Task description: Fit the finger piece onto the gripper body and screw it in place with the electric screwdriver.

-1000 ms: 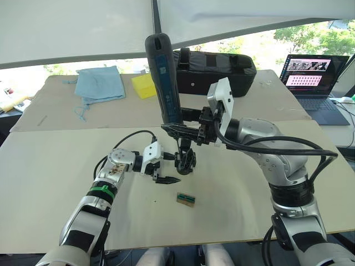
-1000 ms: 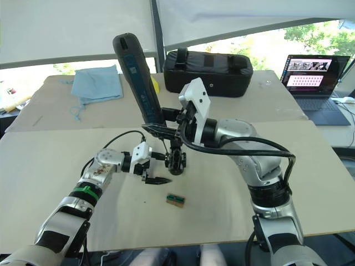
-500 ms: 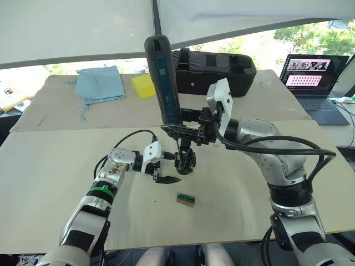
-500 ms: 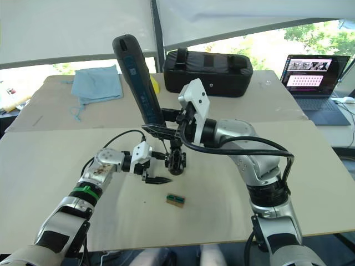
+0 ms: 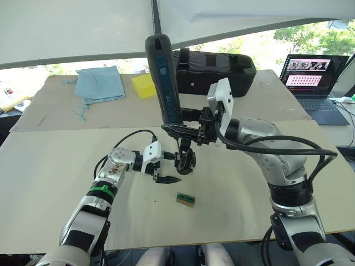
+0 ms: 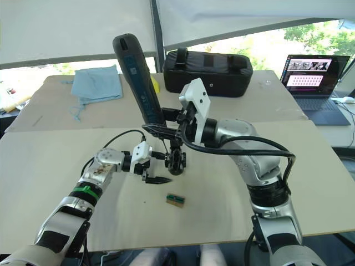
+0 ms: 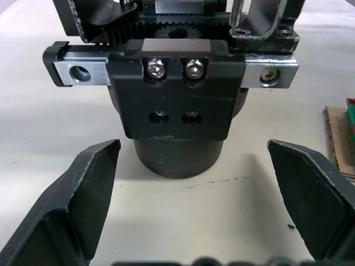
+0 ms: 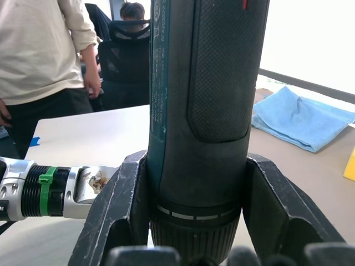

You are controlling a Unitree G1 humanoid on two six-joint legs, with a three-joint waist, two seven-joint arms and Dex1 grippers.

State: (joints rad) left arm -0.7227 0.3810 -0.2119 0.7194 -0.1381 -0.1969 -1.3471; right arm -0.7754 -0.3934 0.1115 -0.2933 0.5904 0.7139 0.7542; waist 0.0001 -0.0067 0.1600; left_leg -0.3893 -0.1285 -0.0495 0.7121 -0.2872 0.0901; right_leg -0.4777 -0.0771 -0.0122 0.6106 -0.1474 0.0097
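The electric screwdriver (image 5: 163,77) is clamped upright in the right gripper (image 5: 186,131), its bit lowered onto the gripper body (image 5: 185,160) at table centre. The left gripper (image 5: 162,174) is spread wide, empty, just at nine o'clock of that body. A tilted bit could slip off the screw. A green-and-brown block (image 5: 186,199) lies near at six o'clock; a black case (image 5: 219,66) stands well apart at twelve.

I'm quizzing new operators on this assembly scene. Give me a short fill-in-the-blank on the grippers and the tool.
1. The right gripper is shut on the ____.
2. The left gripper is ____, one finger on each side of the gripper body.
3. The screwdriver's bit points ____ at the gripper body.
4. The small green-and-brown block lies on the ____.

Missing words: screwdriver; open; down; table
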